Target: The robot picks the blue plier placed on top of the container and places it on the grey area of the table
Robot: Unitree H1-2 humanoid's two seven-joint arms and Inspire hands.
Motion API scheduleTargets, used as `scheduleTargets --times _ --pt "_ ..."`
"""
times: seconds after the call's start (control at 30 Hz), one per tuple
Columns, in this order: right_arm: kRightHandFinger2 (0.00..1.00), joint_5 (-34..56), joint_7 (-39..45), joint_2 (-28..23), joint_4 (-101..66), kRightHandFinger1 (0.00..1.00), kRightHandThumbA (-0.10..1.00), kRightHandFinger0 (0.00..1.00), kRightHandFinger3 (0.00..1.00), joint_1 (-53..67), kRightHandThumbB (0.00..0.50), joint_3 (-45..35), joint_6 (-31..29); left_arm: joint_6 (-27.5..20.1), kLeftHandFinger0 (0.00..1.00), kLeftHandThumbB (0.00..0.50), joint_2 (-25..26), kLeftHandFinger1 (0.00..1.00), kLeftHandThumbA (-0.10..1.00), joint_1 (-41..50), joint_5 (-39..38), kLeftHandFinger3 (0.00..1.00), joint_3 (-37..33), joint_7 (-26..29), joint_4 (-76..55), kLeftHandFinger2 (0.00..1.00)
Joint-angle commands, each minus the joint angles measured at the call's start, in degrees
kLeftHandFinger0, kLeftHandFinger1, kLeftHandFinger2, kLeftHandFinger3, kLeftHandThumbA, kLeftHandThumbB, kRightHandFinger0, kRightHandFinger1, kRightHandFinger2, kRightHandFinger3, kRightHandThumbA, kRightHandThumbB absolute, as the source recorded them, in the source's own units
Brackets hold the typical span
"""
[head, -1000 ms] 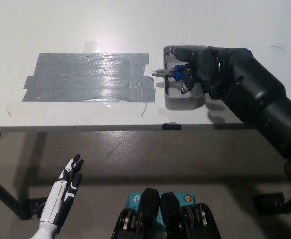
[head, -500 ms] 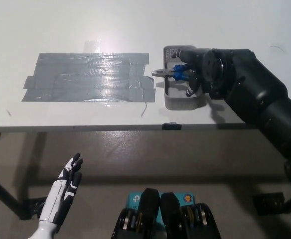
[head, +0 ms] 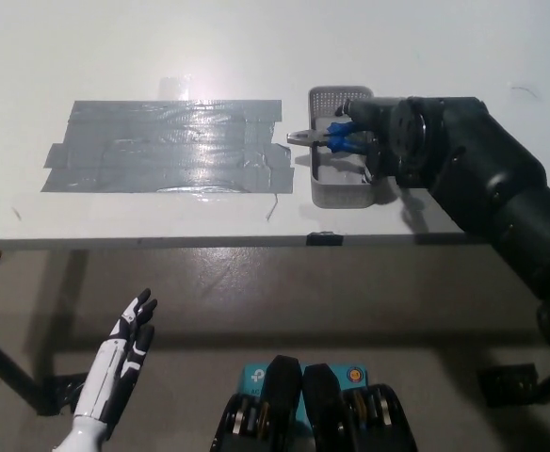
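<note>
Nearest, below the table edge at the lower left, the white left hand hangs idle with its fingers spread and released, holding nothing; it has no part in this step, so it sits well clear of the work.

Beyond it runs the near edge of the white surface. On the left part of the surface lies the grey area, a patch of overlapping silvery tape strips that marks where the tool should end up; nothing rests on it.

Just right of that patch stands the small grey perforated metal container, a shallow rectangular tray. Across its far half lies the blue plier, the metal nose jutting left past the container's rim toward the tape and the blue handles pointing right. That layout puts the handles on the side the black arm arrives from.

The black right hand is over the container's right side, at the handles. Its fingers seem to curl about the blue grips, but they have not clenched. The plier looks not yet lifted.
</note>
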Motion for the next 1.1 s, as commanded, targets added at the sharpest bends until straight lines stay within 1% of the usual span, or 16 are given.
scheduleTargets --times 0.0,0.17,0.2,0.23,0.27,0.3,0.33,0.43,0.47,0.5,0.53,0.57,0.6,0.63,1.03,1.07 --pt "1.0 -1.0 -1.8 0.5 1.2 1.0 0.89 1.0 1.0 -3.1 0.316 -0.8 -1.8 0.2 1.0 0.156 0.8 1.0 1.0 -0.7 -0.2 1.0 -0.1 -0.8 -2.6 1.0" --pt "1.0 -1.0 -3.8 1.4 3.1 1.0 0.88 1.0 1.0 -3.1 0.31 -1.0 -2.6 0.4 1.0 0.15 0.9 1.0 1.0 -1.0 -0.3 1.0 -0.1 -0.9 -2.7 1.0" --pt "1.0 -1.5 -5.6 1.4 3.8 1.0 0.84 1.0 1.0 -3.1 0.255 -0.7 -4.5 0.2 1.0 0.149 1.0 1.0 1.0 -1.2 -0.2 1.0 -0.1 -0.9 -2.6 1.0" --pt "1.0 -1.5 -6.2 1.3 4.0 1.0 0.82 1.0 1.0 -3.1 0.259 -0.8 -5.4 0.1 1.0 0.149 0.9 1.0 1.0 -1.3 -0.1 1.0 -0.2 -0.8 -2.5 1.0" --pt "1.0 -1.5 -9.2 1.2 4.3 1.0 0.7 1.0 1.0 -2.6 0.227 -1.1 -7.8 -0.8 1.0 0.151 1.0 1.0 1.0 -1.5 0.2 1.0 -0.3 -0.6 -2.2 1.0" --pt "0.91 -1.7 -12.2 1.2 4.5 0.85 0.55 0.75 1.0 -2.1 0.185 -1.5 -8.8 -1.1 1.0 0.152 1.2 1.0 1.0 -1.5 0.2 1.0 -0.3 -0.6 -2.1 1.0" --pt "0.73 -2.2 -14.3 1.2 5.0 0.65 0.44 0.53 0.9 -1.9 0.177 -1.3 -9.7 -0.8 1.0 0.152 1.1 1.0 1.0 -1.5 0.6 1.0 -0.3 -0.4 -2.3 1.0" --pt "0.34 -4.2 -22.7 0.8 5.5 0.22 0.06 0.14 0.77 -0.6 0.179 -0.5 -13.6 -0.5 1.0 0.147 1.2 1.0 1.0 -1.6 0.4 1.0 -0.2 -0.6 -2.3 1.0" --pt "0.21 -5.1 -26.6 0.6 6.1 0.06 -0.09 0.01 0.45 0.0 0.191 -0.1 -15.5 -0.1 1.0 0.143 1.3 1.0 1.0 -1.7 0.2 1.0 -0.1 -0.8 -2.6 1.0" --pt "0.27 -5.6 -29.5 0.3 6.9 0.06 -0.1 0.0 0.34 0.4 0.182 0.2 -16.9 0.2 1.0 0.143 1.5 1.0 1.0 -1.8 0.4 1.0 -0.2 -0.9 -2.8 1.0" --pt "0.53 -5.6 -30.3 0.2 7.4 0.2 -0.1 0.02 0.44 0.6 0.163 0.2 -17.2 0.1 1.0 0.151 1.5 1.0 1.0 -1.8 0.3 1.0 -0.2 -0.9 -2.8 1.0" --pt "0.72 -5.3 -31.6 0.0 8.1 0.34 -0.1 0.04 0.58 0.8 0.159 -0.1 -18.1 -0.7 1.0 0.141 1.5 1.0 1.0 -2.0 0.8 1.0 -0.3 -0.6 -2.6 1.0" --pt "0.85 -5.4 -32.1 -0.2 8.3 0.46 -0.1 0.08 0.75 0.9 0.146 -0.1 -18.3 -0.9 1.0 0.143 1.5 1.0 1.0 -2.1 0.8 1.0 -0.3 -0.6 -2.5 1.0" --pt "0.89 -5.3 -32.5 -0.3 8.9 0.52 -0.1 0.09 0.83 1.0 0.138 -0.2 -18.5 -0.8 1.0 0.15 1.6 1.0 1.0 -2.3 0.5 1.0 -0.2 -0.7 -2.3 1.0" --pt "0.92 -4.3 -36.0 -1.4 12.9 0.6 -0.1 0.18 0.85 0.4 0.127 -1.3 -21.2 -0.5 1.0 0.131 1.6 1.0 1.0 -2.9 0.1 1.0 -0.1 -0.8 -1.8 1.0" --pt "0.87 -4.1 -36.5 -1.6 12.5 0.57 -0.1 0.16 0.79 0.1 0.135 -1.6 -21.5 -0.3 1.0 0.134 1.6 1.0 1.0 -2.9 0.1 1.0 -0.1 -0.8 -1.8 1.0"
